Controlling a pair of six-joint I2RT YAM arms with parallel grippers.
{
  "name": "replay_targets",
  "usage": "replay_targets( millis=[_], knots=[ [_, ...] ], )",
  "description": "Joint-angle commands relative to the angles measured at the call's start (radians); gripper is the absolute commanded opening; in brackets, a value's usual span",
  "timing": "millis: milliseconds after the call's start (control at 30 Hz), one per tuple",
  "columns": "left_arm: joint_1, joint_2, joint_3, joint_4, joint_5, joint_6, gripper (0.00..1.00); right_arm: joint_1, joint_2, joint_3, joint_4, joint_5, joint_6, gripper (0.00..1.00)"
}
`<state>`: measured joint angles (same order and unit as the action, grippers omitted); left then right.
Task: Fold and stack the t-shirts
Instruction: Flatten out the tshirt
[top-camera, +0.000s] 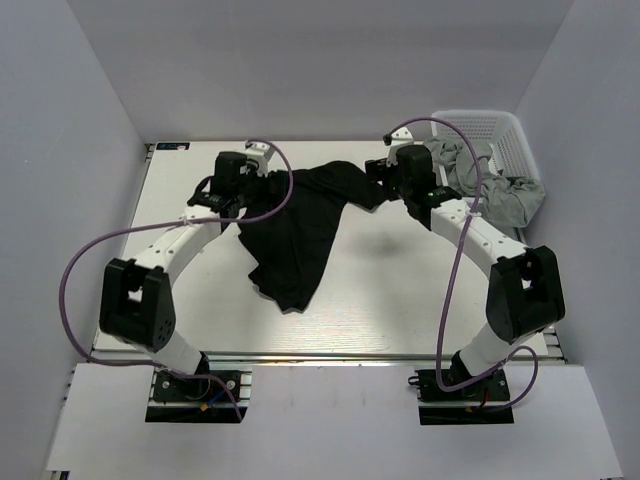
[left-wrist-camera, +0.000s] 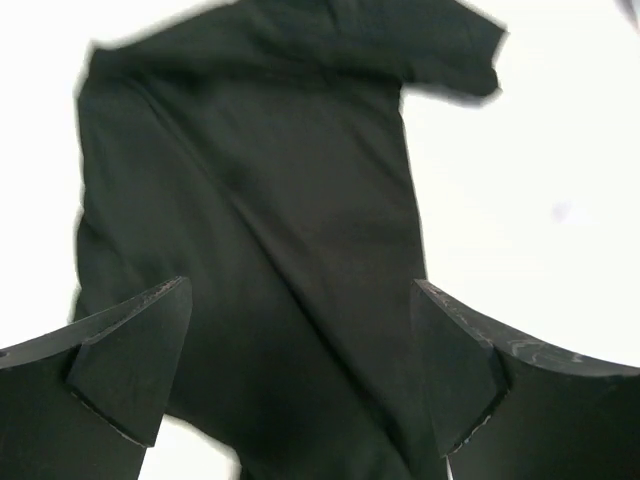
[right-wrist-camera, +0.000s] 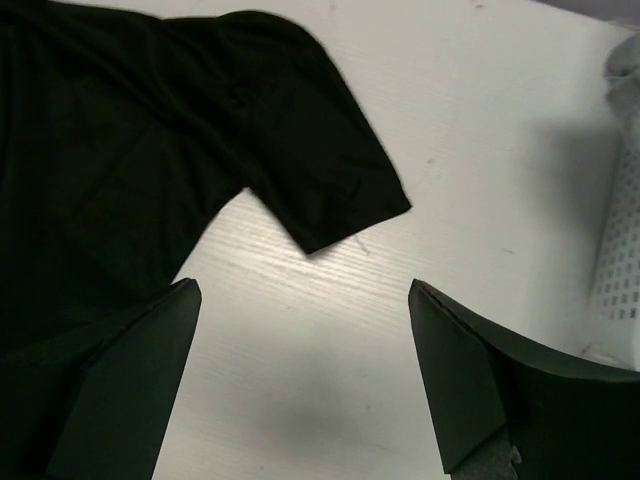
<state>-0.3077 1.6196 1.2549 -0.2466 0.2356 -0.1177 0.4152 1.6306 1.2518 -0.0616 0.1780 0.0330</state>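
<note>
The black t-shirt lies loosely spread and wrinkled on the white table, one sleeve reaching right. My left gripper is open over the shirt's left edge. In the left wrist view the black t-shirt fills the space under and between the open fingers of the left gripper, which hold nothing. My right gripper is open and empty over bare table just short of the sleeve, as the right wrist view of the gripper shows. Light grey t-shirts are bunched in and over the basket.
The white lattice basket stands at the table's back right corner; its wall shows at the right edge of the right wrist view. Grey walls enclose the table on three sides.
</note>
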Motion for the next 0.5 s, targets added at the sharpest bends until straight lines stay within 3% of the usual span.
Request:
replay_targets(
  millis=[0,133,333,467],
  knots=[
    [-0.013,-0.105,-0.153,-0.028,0.089,-0.063,1.00,0.004,-0.060,-0.046,0.038,-0.127,-0.028,0.90],
    [-0.024,-0.148,-0.348,0.065,0.192,-0.096,1.00,0.004,-0.040,-0.072,0.101,-0.253,-0.027,0.90],
    [-0.033,0.003,-0.361,0.105,0.335,-0.115,1.00,0.007,0.116,-0.003,0.146,-0.347,-0.007,0.90],
    [-0.033,0.063,-0.373,0.101,0.297,-0.140,1.00,0.004,0.242,0.131,0.109,-0.365,-0.004,0.90]
  ],
)
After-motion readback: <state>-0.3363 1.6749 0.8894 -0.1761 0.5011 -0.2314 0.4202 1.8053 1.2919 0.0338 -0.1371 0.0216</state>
